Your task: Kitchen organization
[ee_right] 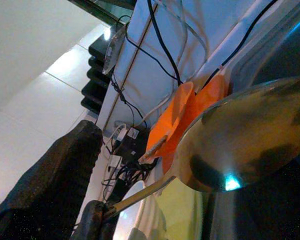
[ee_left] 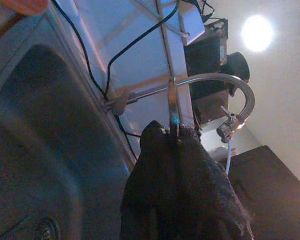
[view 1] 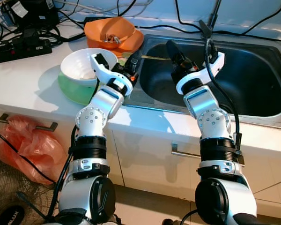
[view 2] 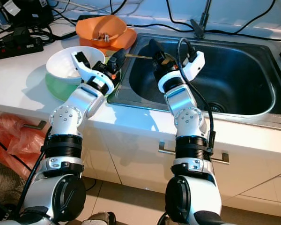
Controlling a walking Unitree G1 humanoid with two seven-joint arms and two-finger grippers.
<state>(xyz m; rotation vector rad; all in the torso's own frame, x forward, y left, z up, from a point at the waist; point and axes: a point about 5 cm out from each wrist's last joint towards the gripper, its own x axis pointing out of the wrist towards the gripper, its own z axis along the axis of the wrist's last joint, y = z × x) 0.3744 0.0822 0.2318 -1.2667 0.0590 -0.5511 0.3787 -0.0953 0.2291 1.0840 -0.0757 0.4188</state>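
Spoon (ee_right: pixel 235 155) handle pinched in closed left gripper (view 1: pixel 133 61); right gripper (view 1: pixel 171 49) state unclear.

Bright head views, dim wrist views, glare

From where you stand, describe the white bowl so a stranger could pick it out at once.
Start at the steel sink and move to the white counter on its left. The white bowl sits on a green plate, beside the left gripper. The orange bowl behind it holds scraps; the white one is pale and nearer the counter's front edge.
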